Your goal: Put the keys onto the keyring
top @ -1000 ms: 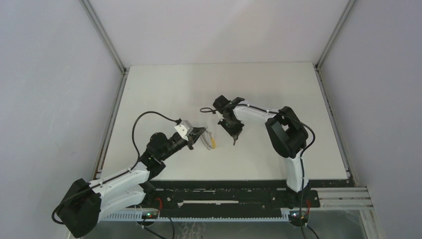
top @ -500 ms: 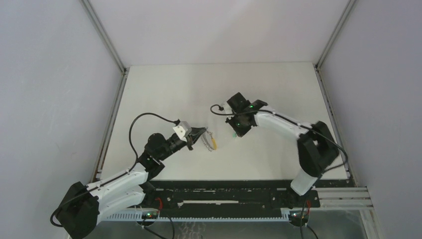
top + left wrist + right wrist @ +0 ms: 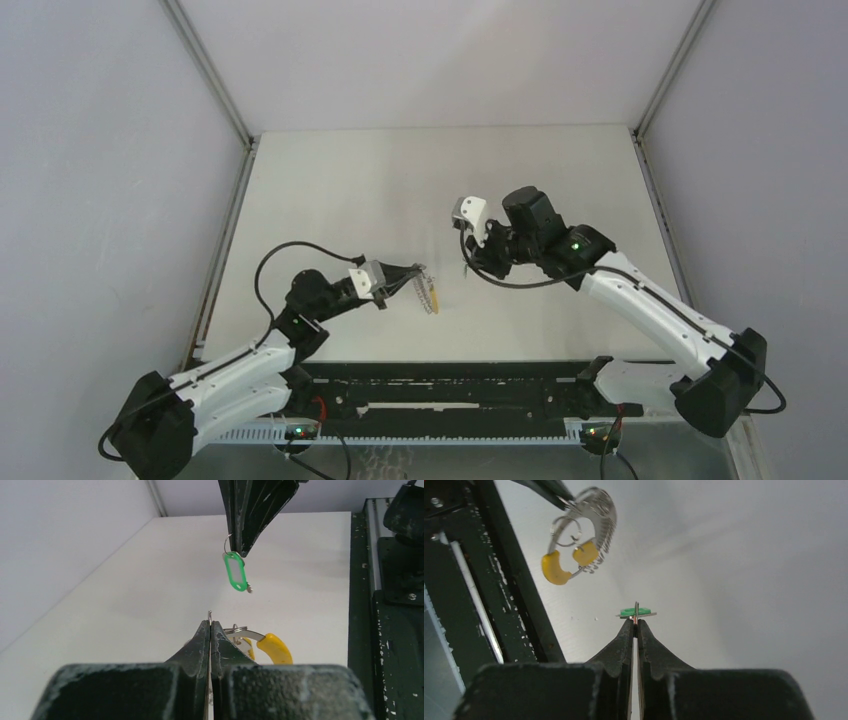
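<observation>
In the middle of the top view, the left gripper (image 3: 210, 626) is clenched on the keyring (image 3: 600, 511), while the right gripper (image 3: 636, 622) pinches the green key (image 3: 235, 571) nearby; threading the green key looks next, which calls for careful alignment of the two.

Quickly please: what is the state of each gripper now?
Left gripper: closed, holding the keyring.
Right gripper: closed, holding the green key by its small ring.

1 key (image 3: 235, 571) (image 3: 275, 649), 1 keyring (image 3: 609, 520), 2 claws (image 3: 210, 622) (image 3: 635, 622)
</observation>
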`<state>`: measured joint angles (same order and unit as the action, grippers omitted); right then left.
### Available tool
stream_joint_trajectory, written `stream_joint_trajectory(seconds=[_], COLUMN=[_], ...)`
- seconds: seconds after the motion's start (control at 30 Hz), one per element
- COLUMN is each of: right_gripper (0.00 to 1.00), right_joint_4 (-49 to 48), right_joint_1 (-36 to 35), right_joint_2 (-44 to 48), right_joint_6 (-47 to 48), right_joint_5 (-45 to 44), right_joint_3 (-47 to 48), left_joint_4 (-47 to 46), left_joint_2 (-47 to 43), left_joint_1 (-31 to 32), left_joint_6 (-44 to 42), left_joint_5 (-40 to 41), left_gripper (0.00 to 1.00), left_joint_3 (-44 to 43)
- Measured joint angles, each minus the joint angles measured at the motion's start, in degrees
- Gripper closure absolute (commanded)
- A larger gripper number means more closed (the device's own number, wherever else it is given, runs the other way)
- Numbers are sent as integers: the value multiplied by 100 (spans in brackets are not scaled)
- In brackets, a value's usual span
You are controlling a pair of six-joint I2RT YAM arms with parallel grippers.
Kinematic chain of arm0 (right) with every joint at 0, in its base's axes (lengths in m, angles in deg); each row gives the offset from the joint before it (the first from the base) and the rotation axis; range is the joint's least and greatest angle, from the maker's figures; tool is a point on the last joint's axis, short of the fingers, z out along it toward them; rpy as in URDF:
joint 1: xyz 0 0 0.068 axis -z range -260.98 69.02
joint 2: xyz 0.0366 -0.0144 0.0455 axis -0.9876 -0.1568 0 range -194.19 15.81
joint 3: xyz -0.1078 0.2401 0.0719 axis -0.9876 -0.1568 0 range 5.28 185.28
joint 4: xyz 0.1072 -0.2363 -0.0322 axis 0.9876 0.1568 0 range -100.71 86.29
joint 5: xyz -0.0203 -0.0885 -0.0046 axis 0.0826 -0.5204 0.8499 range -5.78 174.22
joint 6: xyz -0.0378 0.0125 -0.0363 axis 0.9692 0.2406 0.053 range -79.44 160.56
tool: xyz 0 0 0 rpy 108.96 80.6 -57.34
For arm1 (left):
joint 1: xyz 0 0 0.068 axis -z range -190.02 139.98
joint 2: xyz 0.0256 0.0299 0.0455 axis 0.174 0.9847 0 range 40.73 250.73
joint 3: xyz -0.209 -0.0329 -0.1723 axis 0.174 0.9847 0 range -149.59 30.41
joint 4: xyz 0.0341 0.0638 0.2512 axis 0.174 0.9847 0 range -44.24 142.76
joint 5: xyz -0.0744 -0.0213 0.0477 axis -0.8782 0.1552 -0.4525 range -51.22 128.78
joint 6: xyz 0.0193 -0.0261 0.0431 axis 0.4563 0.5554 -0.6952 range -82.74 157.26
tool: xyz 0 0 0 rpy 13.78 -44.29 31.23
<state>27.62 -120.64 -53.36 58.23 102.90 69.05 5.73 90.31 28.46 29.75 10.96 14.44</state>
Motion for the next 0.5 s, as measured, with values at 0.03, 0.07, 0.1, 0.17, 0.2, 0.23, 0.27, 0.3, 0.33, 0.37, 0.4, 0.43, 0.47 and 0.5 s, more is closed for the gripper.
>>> stream_joint_trajectory(seconds=[0.03,0.07,0.1,0.17,0.2,0.23,0.27,0.3,0.33,0.37,0.4,0.43,0.47,0.5], right_gripper=[100,100,100,100,100,100,100,100,100,100,100,100,100,100], right_joint_4=[0,-2,-2,-2,-2,4,11,26,61,138,138,192,256,286], right_joint_1=[-66,-125,-208,-389,-468,-577,-686,-772,-850,-942,-1003,-1080,-1143,-1189], right_joint_2=[109,195,297,459,501,520,509,476,431,306,280,175,50,-68], right_joint_6=[85,151,225,358,413,472,538,581,616,695,708,752,802,835], right_joint_5=[98,170,247,361,409,448,483,501,509,520,522,516,501,485], right_joint_3=[-2,-2,-2,0,4,24,57,94,146,282,306,404,518,612], left_joint_4=[-11,-13,-15,-28,-39,-48,-52,-46,-37,-13,22,39,63,85], left_joint_2=[-28,-55,-85,-136,-155,-168,-186,-203,-214,-238,-271,-302,-350,-400], left_joint_1=[0,0,2,2,11,31,59,98,131,173,210,236,264,291], left_joint_6=[-103,-184,-280,-444,-525,-579,-669,-734,-793,-859,-918,-968,-1021,-1078], left_joint_5=[-90,-149,-232,-352,-400,-420,-437,-439,-444,-439,-437,-435,-433,-426], left_gripper=[100,100,100,100,100,100,100,100,100,100,100,100,100,100], left_joint_3=[0,0,0,0,0,0,0,0,0,0,0,0,0,0])
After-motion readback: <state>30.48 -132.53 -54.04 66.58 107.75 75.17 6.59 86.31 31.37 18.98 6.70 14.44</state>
